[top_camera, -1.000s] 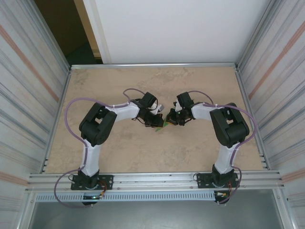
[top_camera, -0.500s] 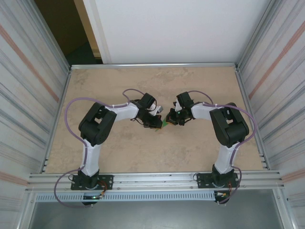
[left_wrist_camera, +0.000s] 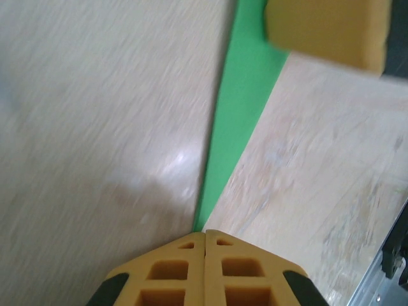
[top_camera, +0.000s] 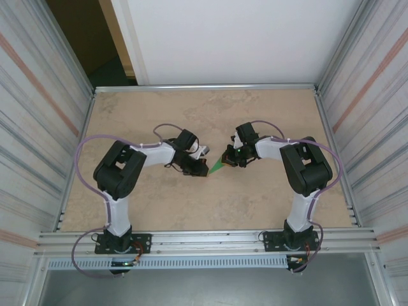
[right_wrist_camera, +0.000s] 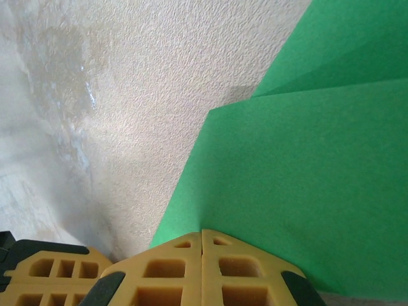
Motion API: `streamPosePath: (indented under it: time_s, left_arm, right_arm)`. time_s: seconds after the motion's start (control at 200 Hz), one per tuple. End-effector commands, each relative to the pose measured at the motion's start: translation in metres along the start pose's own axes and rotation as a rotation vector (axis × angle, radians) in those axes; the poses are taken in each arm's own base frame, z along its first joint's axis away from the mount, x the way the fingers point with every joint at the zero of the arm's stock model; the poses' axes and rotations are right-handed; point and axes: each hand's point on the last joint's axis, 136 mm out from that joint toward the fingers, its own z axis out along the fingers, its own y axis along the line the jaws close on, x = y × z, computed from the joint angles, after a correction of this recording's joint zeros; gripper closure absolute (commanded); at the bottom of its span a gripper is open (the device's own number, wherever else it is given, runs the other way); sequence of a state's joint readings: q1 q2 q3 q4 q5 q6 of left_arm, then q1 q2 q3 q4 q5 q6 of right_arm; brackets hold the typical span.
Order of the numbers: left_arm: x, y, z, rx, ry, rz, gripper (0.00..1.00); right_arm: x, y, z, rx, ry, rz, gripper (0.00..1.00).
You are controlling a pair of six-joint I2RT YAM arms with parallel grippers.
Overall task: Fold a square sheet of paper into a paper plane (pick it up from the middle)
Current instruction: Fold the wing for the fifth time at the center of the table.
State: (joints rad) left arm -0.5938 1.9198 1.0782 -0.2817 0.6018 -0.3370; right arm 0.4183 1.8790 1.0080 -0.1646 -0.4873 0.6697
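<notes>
The bright green paper plane (top_camera: 217,166) is a narrow pointed dart stretched between both grippers above the table's middle. My left gripper (top_camera: 201,168) is shut, and the dart's thin tip (left_wrist_camera: 205,217) runs straight into its closed fingertips (left_wrist_camera: 220,255). The green strip widens away from them toward the right gripper's yellow finger (left_wrist_camera: 325,29). My right gripper (top_camera: 229,157) is shut on the wide end. There the layered paper (right_wrist_camera: 306,166), with a crease line across it, emerges from between its pressed fingertips (right_wrist_camera: 185,261).
The beige tabletop (top_camera: 210,115) is bounded by metal rails and corrugated side walls (top_camera: 38,127). Both arms bend inward toward the centre. Purple cables loop off each arm. A second yellow finger (right_wrist_camera: 44,280) sits at the lower left of the right wrist view.
My left gripper has drawn back to the left, away from the right gripper. More of the green paper now shows between them as a long point. The right gripper has stayed put.
</notes>
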Motion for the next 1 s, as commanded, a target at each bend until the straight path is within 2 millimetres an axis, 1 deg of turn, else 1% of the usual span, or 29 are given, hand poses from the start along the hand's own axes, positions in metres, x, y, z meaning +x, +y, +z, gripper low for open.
streamPosePath:
  time_s: [0.0, 0.07, 0.14, 0.215, 0.271, 0.351, 0.391, 0.481, 0.536, 0.671, 0.797, 0.907, 0.997]
  left_arm:
    - [0.032, 0.02, -0.015, -0.07, 0.067, -0.074, 0.98]
    - [0.02, 0.008, -0.026, -0.05, 0.019, -0.052, 0.97]
    - [0.0, -0.011, -0.036, 0.002, -0.054, -0.023, 0.96]
    - [-0.018, -0.024, -0.042, 0.044, -0.122, -0.018, 0.95]
    - [-0.029, -0.028, -0.042, 0.061, -0.157, -0.028, 0.95]
    - [-0.038, -0.033, -0.031, 0.097, -0.168, -0.044, 0.95]
    - [-0.041, -0.035, -0.025, 0.105, -0.163, -0.048, 0.95]
    - [-0.042, -0.039, -0.01, 0.098, -0.132, -0.039, 0.97]
    - [-0.041, -0.036, -0.004, 0.078, -0.118, -0.041, 0.97]
    - [-0.036, -0.018, 0.004, 0.012, -0.113, -0.069, 1.0]
    - [-0.026, -0.006, 0.011, -0.025, -0.087, -0.091, 1.0]
    - [-0.013, 0.008, 0.018, -0.065, -0.053, -0.129, 1.0]
    - [-0.005, 0.016, 0.02, -0.095, -0.033, -0.151, 1.0]
  right_arm:
    - [0.03, -0.064, 0.016, 0.225, 0.087, 0.059, 0.94]
    - [0.032, -0.053, 0.019, 0.194, 0.092, 0.031, 0.94]
    - [0.034, -0.04, 0.02, 0.164, 0.098, -0.002, 0.94]
    - [0.037, -0.023, 0.023, 0.122, 0.108, -0.036, 0.93]
    - [0.038, -0.013, 0.024, 0.1, 0.109, -0.054, 0.93]
    - [0.037, -0.002, 0.026, 0.075, 0.106, -0.062, 0.93]
    - [0.036, 0.0, 0.026, 0.068, 0.104, -0.059, 0.94]
    - [0.034, 0.003, 0.025, 0.061, 0.099, -0.058, 0.93]
    - [0.032, 0.003, 0.025, 0.059, 0.096, -0.057, 0.93]
    - [0.03, 0.005, 0.023, 0.057, 0.088, -0.055, 0.93]
    - [0.026, 0.009, 0.019, 0.048, 0.075, -0.056, 0.93]
    - [0.018, 0.02, 0.007, 0.038, 0.036, -0.074, 0.93]
    - [0.005, 0.025, -0.007, 0.061, -0.02, -0.086, 0.93]
